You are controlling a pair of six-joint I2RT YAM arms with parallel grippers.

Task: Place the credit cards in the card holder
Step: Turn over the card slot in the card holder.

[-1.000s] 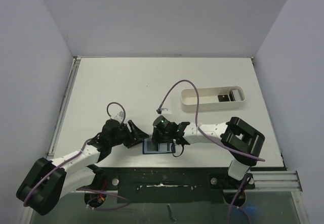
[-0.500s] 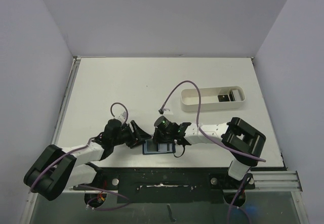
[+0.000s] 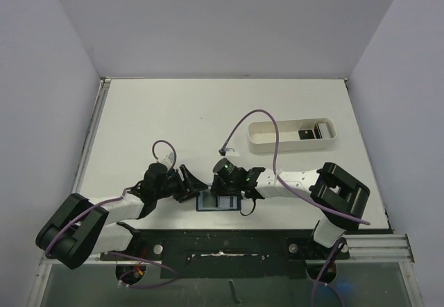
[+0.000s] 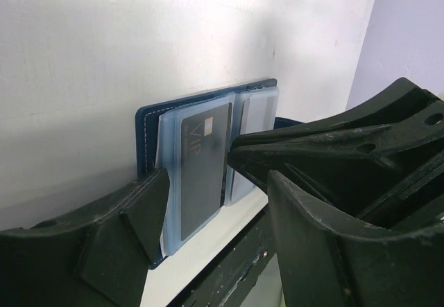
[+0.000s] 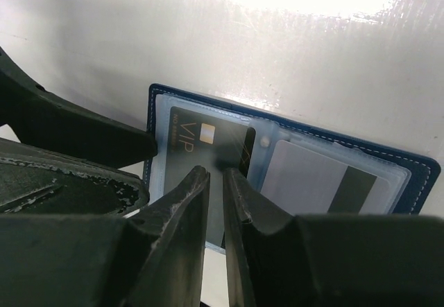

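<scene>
card holder (image 3: 216, 201) open flat on table (image 3: 173, 120) at near edge, long axis left-right, lighter inside up. VIP credit card (image 5: 201, 147) sits in its left sleeve, crosswise to the holder's length. right gripper (image 5: 215, 172) jaws almost together, tips down on that card. left gripper (image 3: 194, 188) jaws apart, straddling the holder's left end, nothing held

Both arms reach low, meeting at centre. Left gripper (image 3: 190, 186) gapes; right gripper (image 5: 216, 179) is nearly closed (a slit remains).
</scene>
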